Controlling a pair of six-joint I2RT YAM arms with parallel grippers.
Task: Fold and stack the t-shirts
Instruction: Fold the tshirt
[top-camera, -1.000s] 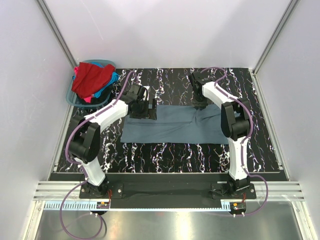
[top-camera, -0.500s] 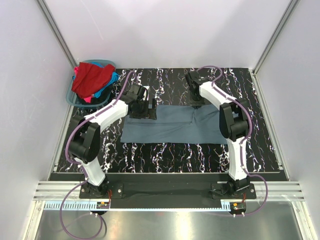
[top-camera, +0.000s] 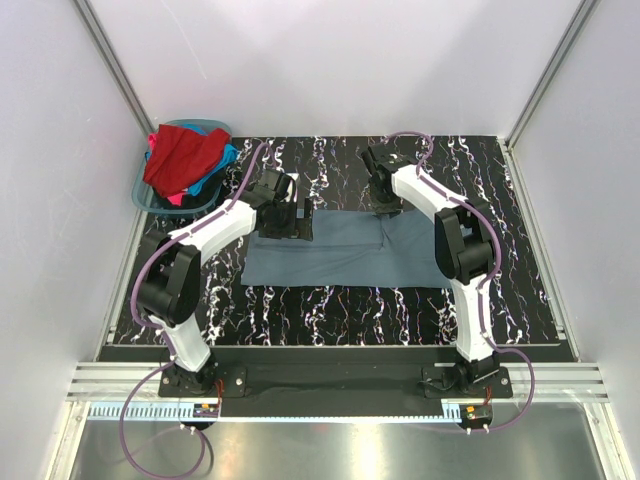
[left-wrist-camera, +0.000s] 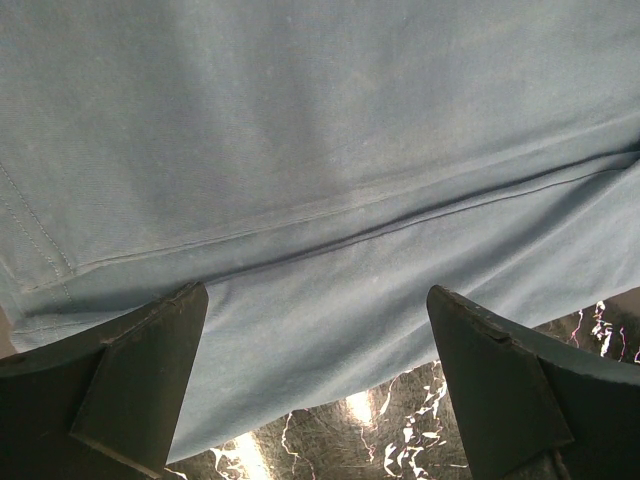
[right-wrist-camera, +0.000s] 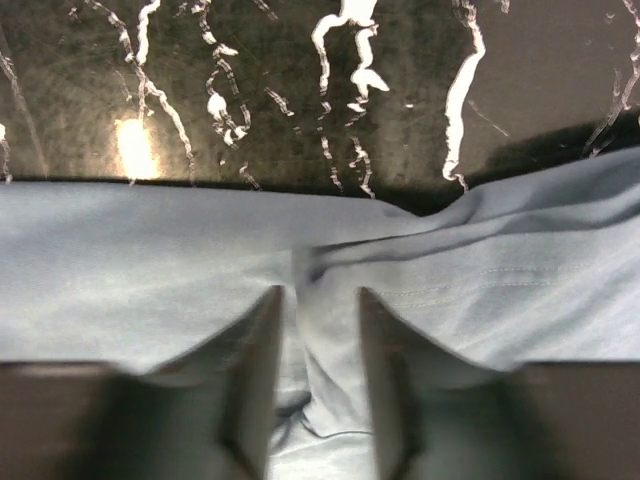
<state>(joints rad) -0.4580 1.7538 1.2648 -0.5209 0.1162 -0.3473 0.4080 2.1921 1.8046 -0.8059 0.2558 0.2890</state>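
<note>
R claw slid left along far hem of grey tee.
It's part-open astride hem, no grip seen; L claw wide open, empty, over tee. Re-grasp prob. next.

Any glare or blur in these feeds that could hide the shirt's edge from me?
Right wrist: the right fingers are soft and blurred, while the shirt and its far edge are sharp; one lamp glare sits on the table. Left wrist: the left fingers are dark in shadow, with small glare spots on the table below the hem. Top view: evenly lit, sharp.
</note>
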